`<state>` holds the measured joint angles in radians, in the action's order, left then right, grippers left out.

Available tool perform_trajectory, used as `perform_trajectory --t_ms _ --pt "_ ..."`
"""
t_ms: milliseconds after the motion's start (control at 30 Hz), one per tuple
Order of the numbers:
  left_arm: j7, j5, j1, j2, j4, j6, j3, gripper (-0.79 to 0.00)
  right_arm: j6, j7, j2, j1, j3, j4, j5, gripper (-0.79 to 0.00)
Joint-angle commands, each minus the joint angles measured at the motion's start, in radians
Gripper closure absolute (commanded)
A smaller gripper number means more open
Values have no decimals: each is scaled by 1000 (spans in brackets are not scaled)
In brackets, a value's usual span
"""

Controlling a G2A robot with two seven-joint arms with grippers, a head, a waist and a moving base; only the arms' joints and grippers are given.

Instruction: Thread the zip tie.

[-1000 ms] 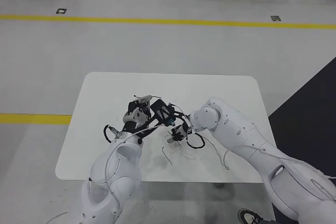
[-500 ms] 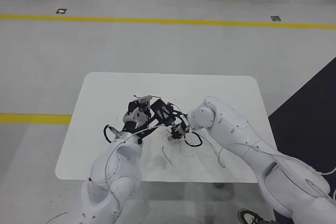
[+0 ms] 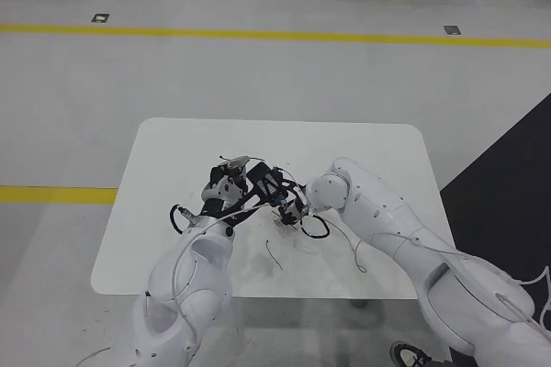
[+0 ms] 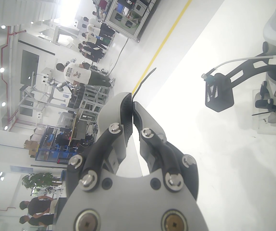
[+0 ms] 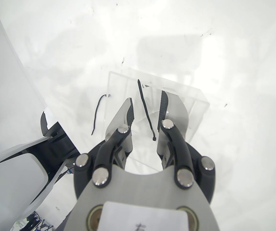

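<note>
Here the left gripper (image 4: 131, 102) is clenched on a thin black plastic zip tie (image 4: 144, 81), probably light, springy and slippery, best pinched near its end. The right gripper (image 5: 146, 97), jaws spread, straddles a second black tie (image 5: 148, 115) at a clear plastic box (image 5: 198, 111).

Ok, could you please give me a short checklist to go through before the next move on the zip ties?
1. Left gripper shut on the held zip tie, tip sticking out: ok.
2. Right gripper open: ok.
3. Second zip tie lies between the right fingers, at the clear box: ok.
4. Whether that tie rests on top of the box or inside it: cannot tell.
5. Spare zip tie lies on the table beside the box, outside the fingers: ok.
6. Held tip lined up with a head for threading: not ok, the two grippers are apart.
</note>
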<state>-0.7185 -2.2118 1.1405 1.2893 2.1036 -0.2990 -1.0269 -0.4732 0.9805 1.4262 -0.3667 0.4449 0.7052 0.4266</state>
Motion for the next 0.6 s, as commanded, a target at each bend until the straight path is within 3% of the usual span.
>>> perform_trajectory --t_ms 0,567 --pt "0 0 0 0 0 0 0 0 -1 -3 3 0 1 -6 5 -206" --pt "0 0 0 0 0 0 0 0 -26 -14 28 4 13 -60 32 -108"
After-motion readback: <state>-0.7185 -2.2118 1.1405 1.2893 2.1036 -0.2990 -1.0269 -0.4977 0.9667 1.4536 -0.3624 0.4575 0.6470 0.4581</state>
